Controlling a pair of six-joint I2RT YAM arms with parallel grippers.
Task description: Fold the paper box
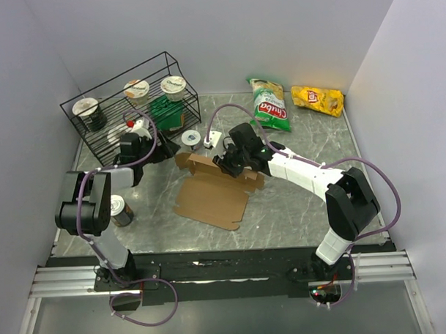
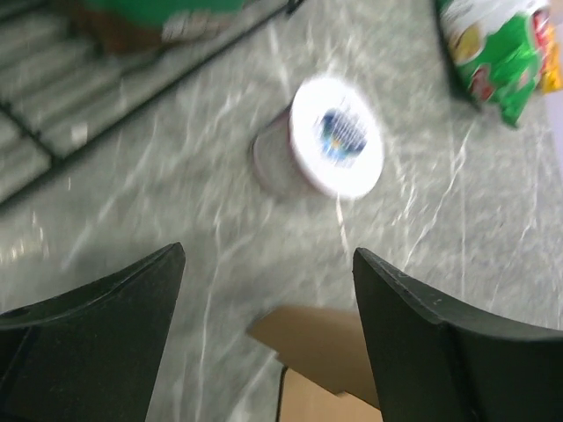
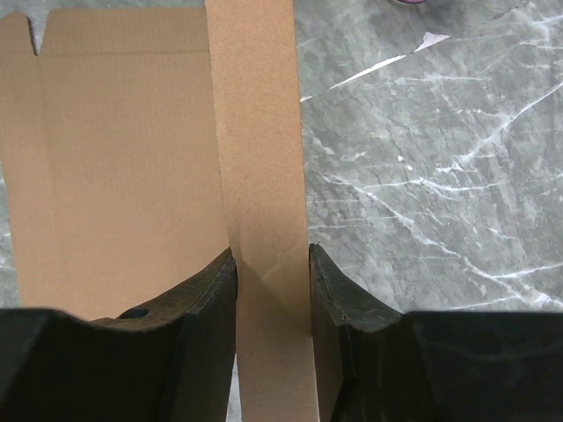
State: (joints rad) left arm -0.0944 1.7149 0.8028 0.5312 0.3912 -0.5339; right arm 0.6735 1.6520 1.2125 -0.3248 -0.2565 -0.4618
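Note:
The paper box (image 1: 209, 198) is a flat brown cardboard sheet lying mid-table, with its far edge flaps raised. My right gripper (image 1: 227, 165) is at that far edge, shut on an upright flap strip (image 3: 262, 158); its fingers (image 3: 211, 299) press both sides of the strip, and the box's flat panel (image 3: 123, 158) lies to the left. My left gripper (image 1: 148, 149) hovers by the wire rack, just left of the box's far left corner. It stands open (image 2: 268, 251) with nothing between its fingers (image 2: 422, 334). A corner of the box (image 2: 321, 347) shows below them.
A black wire rack (image 1: 104, 131) holding yogurt cups stands at the back left. A small white lidded cup (image 2: 330, 141) lies on the marble just beyond the box. A green chip bag (image 1: 271, 105) and a yellow one (image 1: 317, 99) lie at the back right. A can (image 1: 120, 210) stands by the left arm.

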